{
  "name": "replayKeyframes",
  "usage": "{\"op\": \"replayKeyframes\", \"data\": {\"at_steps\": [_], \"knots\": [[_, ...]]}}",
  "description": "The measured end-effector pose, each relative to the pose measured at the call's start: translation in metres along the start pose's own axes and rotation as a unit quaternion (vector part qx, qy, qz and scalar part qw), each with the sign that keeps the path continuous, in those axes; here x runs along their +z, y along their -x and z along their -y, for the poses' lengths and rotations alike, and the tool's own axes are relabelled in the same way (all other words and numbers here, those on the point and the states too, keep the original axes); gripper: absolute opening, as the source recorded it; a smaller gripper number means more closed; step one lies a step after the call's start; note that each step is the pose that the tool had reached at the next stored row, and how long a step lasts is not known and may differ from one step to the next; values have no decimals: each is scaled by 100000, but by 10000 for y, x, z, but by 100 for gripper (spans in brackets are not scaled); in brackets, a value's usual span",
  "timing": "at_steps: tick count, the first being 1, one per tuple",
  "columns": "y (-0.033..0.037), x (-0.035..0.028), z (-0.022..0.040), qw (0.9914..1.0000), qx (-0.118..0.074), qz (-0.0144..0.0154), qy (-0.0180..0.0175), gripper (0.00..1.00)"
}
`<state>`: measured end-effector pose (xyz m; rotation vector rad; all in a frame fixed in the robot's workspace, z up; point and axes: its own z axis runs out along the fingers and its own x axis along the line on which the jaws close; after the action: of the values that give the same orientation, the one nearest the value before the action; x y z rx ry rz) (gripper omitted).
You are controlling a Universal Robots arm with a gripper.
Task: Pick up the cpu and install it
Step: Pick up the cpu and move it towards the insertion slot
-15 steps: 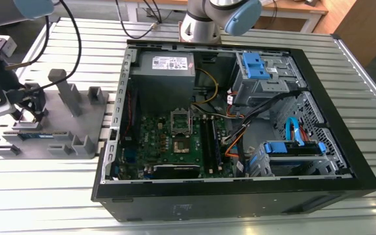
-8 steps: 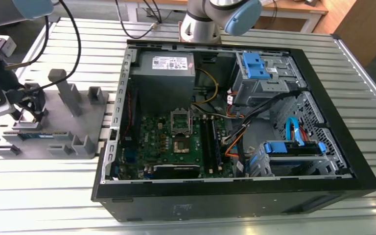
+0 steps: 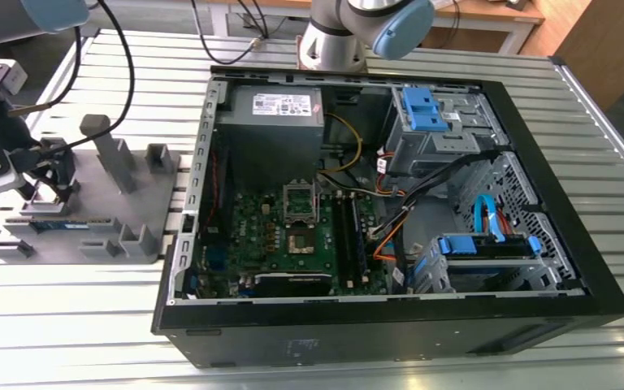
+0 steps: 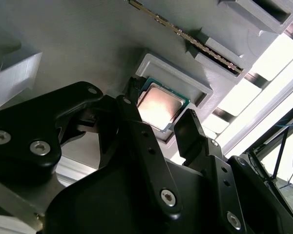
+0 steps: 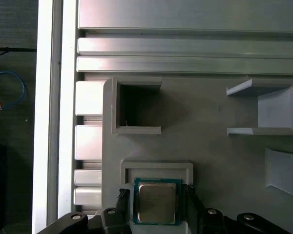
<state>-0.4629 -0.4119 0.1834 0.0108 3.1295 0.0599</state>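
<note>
The cpu (image 5: 156, 202), a small square chip with a shiny metal top, lies in a shallow pocket of the grey fixture tray (image 3: 84, 203) at the exterior view's left. My gripper (image 3: 48, 191) stands over it. In both wrist views its black fingers (image 4: 132, 105) sit beside two opposite edges of the cpu (image 4: 160, 103), but my gripper (image 5: 156, 197) is not yet shut on it. The chip rests low in its pocket. The open computer case (image 3: 529, 268) lies to the exterior view's right, with the green motherboard (image 3: 249, 236) and its cpu socket (image 3: 298, 205) inside.
The tray carries raised grey holders (image 3: 104, 150) and a blue memory stick (image 4: 185, 36) close to my gripper. Inside the case are a power supply (image 3: 274, 110), blue drive brackets (image 3: 426, 110) and loose cables (image 3: 399, 211). Another arm's base (image 3: 334, 36) stands behind the case.
</note>
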Motion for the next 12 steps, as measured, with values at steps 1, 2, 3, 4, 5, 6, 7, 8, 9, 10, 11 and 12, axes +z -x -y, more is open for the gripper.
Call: {"op": "replayKeyframes", "data": {"at_steps": [1, 2, 3, 4, 5, 6, 7, 8, 9, 10, 11, 12], "knots": [[0, 1, 0, 100000, -3, 6, 4, 56], [0, 2, 0, 100000, -4, 14, 8, 56], [0, 2, 0, 100000, -1, 13, 5, 56], [0, 2, 0, 100000, -3, 10, 4, 56], [0, 3, 0, 100000, -1, 13, 7, 56], [0, 3, 0, 100000, -2, 15, 5, 56], [0, 3, 0, 100000, -1, 13, 6, 56], [0, 3, 0, 100000, -2, 11, 6, 56], [0, 4, 0, 100000, -1, 14, 6, 55], [0, 4, 0, 100000, -1, 12, 5, 55], [0, 4, 0, 100000, 0, 8, 3, 49], [0, 4, 0, 100000, -1, 9, 3, 47]]}}
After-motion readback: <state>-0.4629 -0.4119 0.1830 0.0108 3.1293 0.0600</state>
